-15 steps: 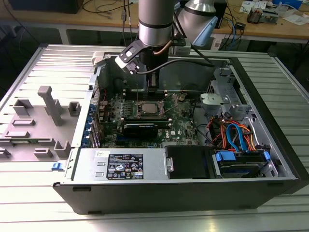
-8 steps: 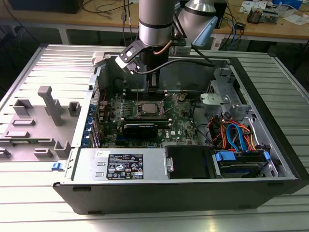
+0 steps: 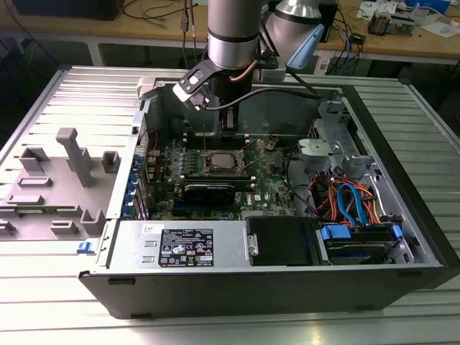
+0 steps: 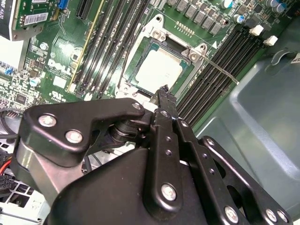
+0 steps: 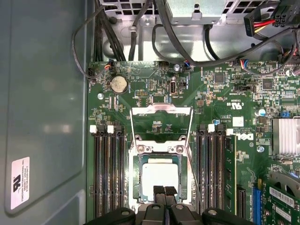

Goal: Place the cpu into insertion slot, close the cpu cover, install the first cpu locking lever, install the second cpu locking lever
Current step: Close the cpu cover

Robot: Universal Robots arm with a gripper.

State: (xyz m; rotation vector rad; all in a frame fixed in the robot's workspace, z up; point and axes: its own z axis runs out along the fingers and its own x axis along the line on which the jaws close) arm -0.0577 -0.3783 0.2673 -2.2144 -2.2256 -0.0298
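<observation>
The small, flat, square chip [image 5: 159,176] with a dull silvery metal top lies level in the square socket [image 5: 136,180], whose thin metal frame shows evenly on all sides of it. The thin, square, silvery cover plate [image 5: 161,110] with a large central opening is swung open on its hinge. It is tilted up off the board and clear of the chip, with green board showing through the opening. In the exterior view the cover plate sits at about three o'clock from the chip. A thin silvery wire locking lever [image 4: 221,71] angles out from the socket's six o'clock side and is not hooked over the cover plate.
</observation>
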